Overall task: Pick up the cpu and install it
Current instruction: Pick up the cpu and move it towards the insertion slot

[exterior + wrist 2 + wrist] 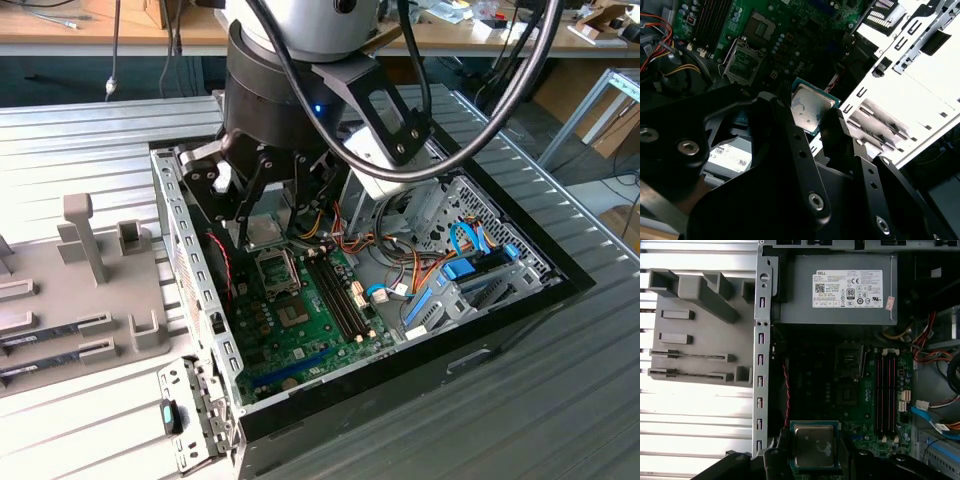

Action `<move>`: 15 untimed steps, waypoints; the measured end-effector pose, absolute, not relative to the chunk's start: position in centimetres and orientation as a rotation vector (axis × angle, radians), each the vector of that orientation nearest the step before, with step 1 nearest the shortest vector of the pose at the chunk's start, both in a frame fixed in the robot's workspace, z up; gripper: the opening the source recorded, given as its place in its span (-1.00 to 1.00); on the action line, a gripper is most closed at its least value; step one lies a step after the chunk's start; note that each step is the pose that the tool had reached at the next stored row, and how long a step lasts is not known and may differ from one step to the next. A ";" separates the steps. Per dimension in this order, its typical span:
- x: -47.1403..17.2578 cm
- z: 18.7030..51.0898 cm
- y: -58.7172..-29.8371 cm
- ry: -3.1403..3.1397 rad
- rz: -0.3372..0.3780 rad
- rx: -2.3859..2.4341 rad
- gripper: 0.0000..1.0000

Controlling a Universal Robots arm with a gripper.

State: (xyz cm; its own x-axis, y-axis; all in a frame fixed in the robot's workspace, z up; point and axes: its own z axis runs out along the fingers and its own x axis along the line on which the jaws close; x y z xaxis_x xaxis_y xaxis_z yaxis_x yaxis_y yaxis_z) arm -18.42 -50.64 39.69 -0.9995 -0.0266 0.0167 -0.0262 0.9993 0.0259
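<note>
We see the robot arm's gripper (266, 228) reaching down into an open computer case (186, 250) that lies on a ribbed metal worktop (90, 130). The two black fingers (792, 135) are squeezed onto the cpu (809, 107), one on each side of it, and they hold it by its edges. The cpu is a small flat square with a shiny grey top and a thin green rim. In both wrist views it sits right between the fingers, with its grey top facing the cameras. It is up in the air over the green motherboard (300, 345), not lying on anything. In the exterior view the cpu (264, 233) hangs just beside the cpu socket (277, 270), a little toward the back of the case. The socket is a square spot with a metal frame, and no chip is in it. In the first wrist view we see the socket (849, 360) well apart from the cpu (813, 446), with a smaller dark chip (845, 392) between them. Long memory slots (885, 390) run next to the socket. A grey power supply box (840, 290) sits at one end of the case, past the socket. Outside the case, on the exterior view's left, a grey holder tray (90, 275) with posts and slots lies on the worktop. Orange, yellow and blue wires (440, 270) are bunched at the exterior view's right side of the case.
</note>
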 end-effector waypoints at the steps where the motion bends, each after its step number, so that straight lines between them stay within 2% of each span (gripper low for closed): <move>1: -18.4 39.7 -50.7 -3.124 -0.040 0.041 -0.05; 15: -17.6 39.0 -51.5 -3.124 -0.040 0.041 -0.05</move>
